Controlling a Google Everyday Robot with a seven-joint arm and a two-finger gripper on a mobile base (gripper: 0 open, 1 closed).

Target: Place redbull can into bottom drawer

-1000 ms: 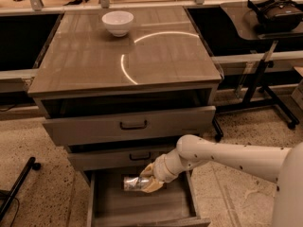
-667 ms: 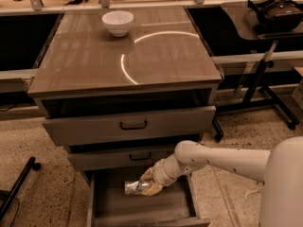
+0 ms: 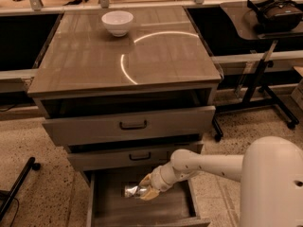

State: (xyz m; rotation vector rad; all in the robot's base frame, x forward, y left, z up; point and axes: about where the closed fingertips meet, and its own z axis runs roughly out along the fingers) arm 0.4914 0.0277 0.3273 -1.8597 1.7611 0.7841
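Note:
The bottom drawer (image 3: 109, 207) is pulled open at the foot of the cabinet, a plain wooden box. My gripper (image 3: 144, 191) reaches into it from the right on a white arm (image 3: 208, 164). It is shut on the redbull can (image 3: 131, 190), a small shiny silver can that lies on its side, sticking out to the left of the fingers. The can is low inside the drawer, near its middle; I cannot tell whether it touches the floor of the drawer.
Two upper drawers with dark handles (image 3: 133, 125) are partly open above. A white bowl (image 3: 117, 22) stands on the cabinet top. A stand with black wheeled legs (image 3: 265, 93) is at the right, and a dark bar (image 3: 16, 188) lies on the floor at the left.
My gripper has sunk well down into the bottom drawer with the can still in it.

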